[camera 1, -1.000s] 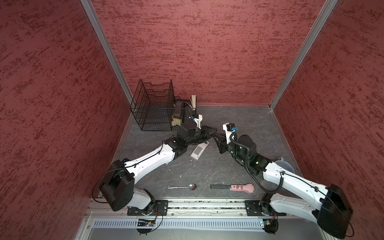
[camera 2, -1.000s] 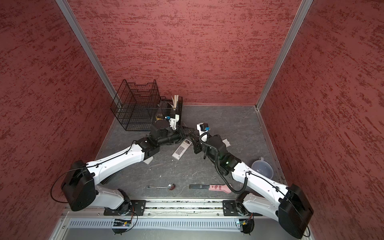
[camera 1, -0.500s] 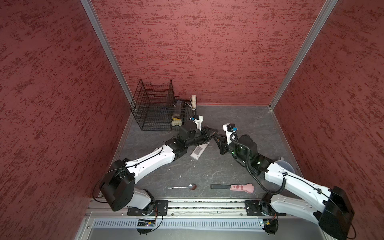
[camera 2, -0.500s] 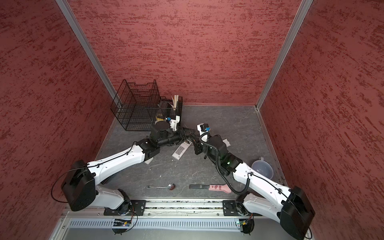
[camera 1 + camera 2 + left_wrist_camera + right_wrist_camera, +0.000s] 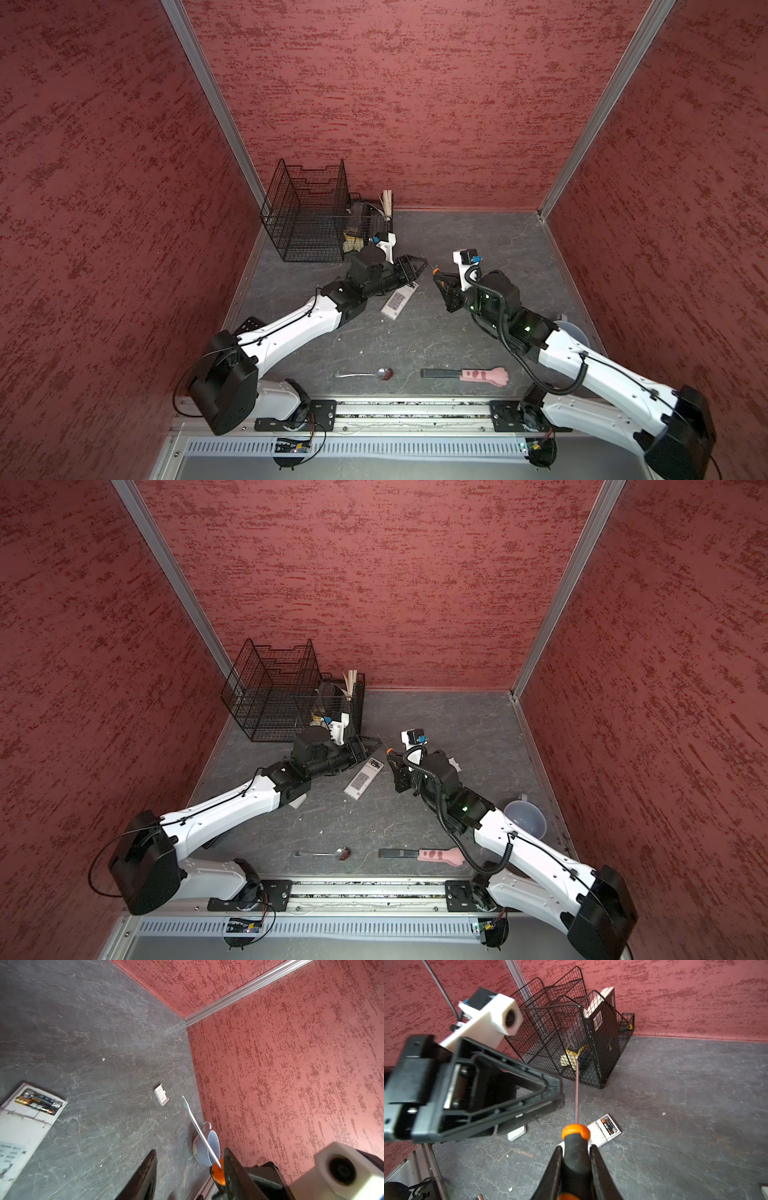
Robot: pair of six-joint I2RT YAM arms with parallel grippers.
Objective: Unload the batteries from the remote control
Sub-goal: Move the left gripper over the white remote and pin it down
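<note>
The batteries sit in the open bay at the 1 o'clock end of the remote, so the right gripper, at its 3 o'clock, clenches a screwdriver, probably to pry them out, while the left gripper hovers spread and empty over that end.

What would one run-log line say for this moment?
left jaws: open, empty | right jaws: shut on screwdriver | batteries: in open remote control | battery cover: on table

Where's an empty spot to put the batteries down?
Bare table lies by the back wall beyond the right gripper, and between the remote control and the spoon. It's crowded by the wire rack, around the left gripper.
</note>
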